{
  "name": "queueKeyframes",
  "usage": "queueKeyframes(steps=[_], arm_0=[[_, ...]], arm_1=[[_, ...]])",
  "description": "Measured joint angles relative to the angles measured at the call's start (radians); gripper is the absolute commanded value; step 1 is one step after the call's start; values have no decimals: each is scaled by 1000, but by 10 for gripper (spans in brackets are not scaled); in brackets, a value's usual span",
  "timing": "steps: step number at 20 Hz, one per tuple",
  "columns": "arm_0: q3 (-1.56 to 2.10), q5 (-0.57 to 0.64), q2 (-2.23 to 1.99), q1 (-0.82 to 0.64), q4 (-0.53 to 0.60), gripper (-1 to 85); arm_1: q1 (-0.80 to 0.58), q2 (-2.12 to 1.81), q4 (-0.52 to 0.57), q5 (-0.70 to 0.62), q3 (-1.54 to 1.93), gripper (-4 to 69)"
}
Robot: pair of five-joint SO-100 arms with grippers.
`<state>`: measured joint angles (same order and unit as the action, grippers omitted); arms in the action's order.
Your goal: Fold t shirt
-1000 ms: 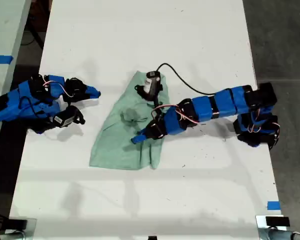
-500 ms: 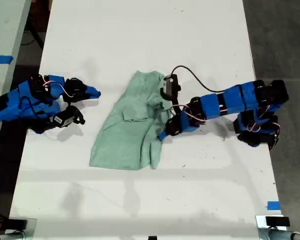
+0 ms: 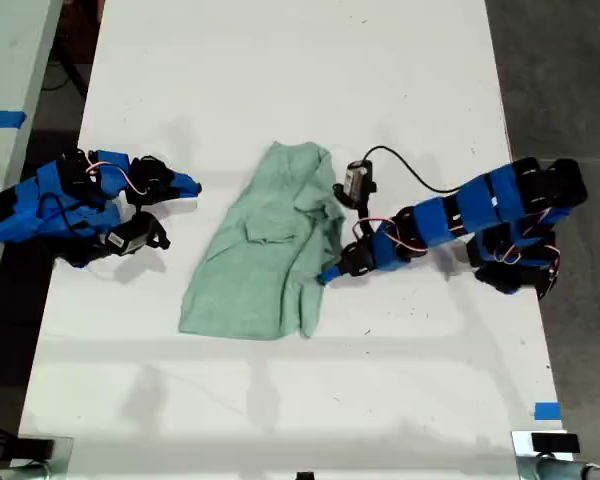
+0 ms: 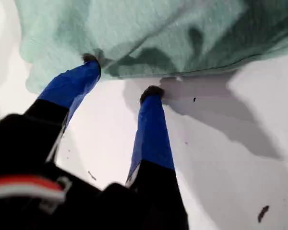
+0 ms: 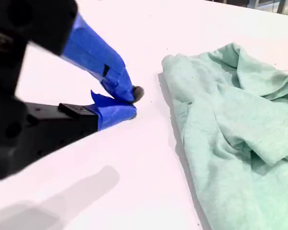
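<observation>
Closest in, first wrist view: my first gripper (image 4: 121,74) has its fingers (image 4: 151,127) spread, both tips at the edge of the t shirt (image 4: 149,33). One tip touches the cloth margin, the other sits on bare worktop (image 4: 240,158) just below the hem line. Nothing is pinched between them. The cloth edge casts a shadow, so I judge it slightly lifted or rumpled there (not certain).

Second wrist view: my second gripper (image 5: 127,103) has its fingers pressed together, empty, tips held well above the worktop, near the t shirt (image 5: 230,139) but apart from it.

Exterior view: t shirt (image 3: 265,245) lies mid-worktop (image 3: 300,80), bunched, with a fold of cloth running down the side toward the exterior view's right. First gripper (image 3: 325,276) is at that edge, low on the garment. Second gripper (image 3: 185,186) is parked toward the exterior view's left, well apart from the cloth.

Step in hand, as I judge it: an early fold, one side laid inward, garment not yet compact or squared.

Next move calls for: bringing the first fingers together on the near edge, taking one layer cleanly, then carrying it across. The rumples could drag, so a low, slow lift.
</observation>
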<state>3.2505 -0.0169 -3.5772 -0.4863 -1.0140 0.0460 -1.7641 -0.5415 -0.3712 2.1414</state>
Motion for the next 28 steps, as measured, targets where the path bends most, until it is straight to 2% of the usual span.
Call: queueKeyframes(steps=[3, 10, 15, 18, 21, 22, 24, 26, 28], arm_0=[[0, 0, 0, 0, 0, -2], [0, 0, 0, 0, 0, -2], [0, 0, 0, 0, 0, -2], [0, 0, 0, 0, 0, -2], [0, 0, 0, 0, 0, -2], [0, 0, 0, 0, 0, -2], [0, 0, 0, 0, 0, -2], [0, 0, 0, 0, 0, -2], [0, 0, 0, 0, 0, -2]], arm_1=[[0, -183, 67, 2, 86, 188], [-18, -236, 109, 6, 160, 179], [-48, -551, 110, 25, 413, 51], [-75, -992, -92, 52, 643, 15], [-98, -1552, -488, 86, 836, 15], [-103, -1660, -575, 86, 857, 20], [-97, -1695, -646, 89, 905, 16], [-133, -1707, -756, 71, 907, 55], [-127, -1717, -778, 55, 907, 39]])
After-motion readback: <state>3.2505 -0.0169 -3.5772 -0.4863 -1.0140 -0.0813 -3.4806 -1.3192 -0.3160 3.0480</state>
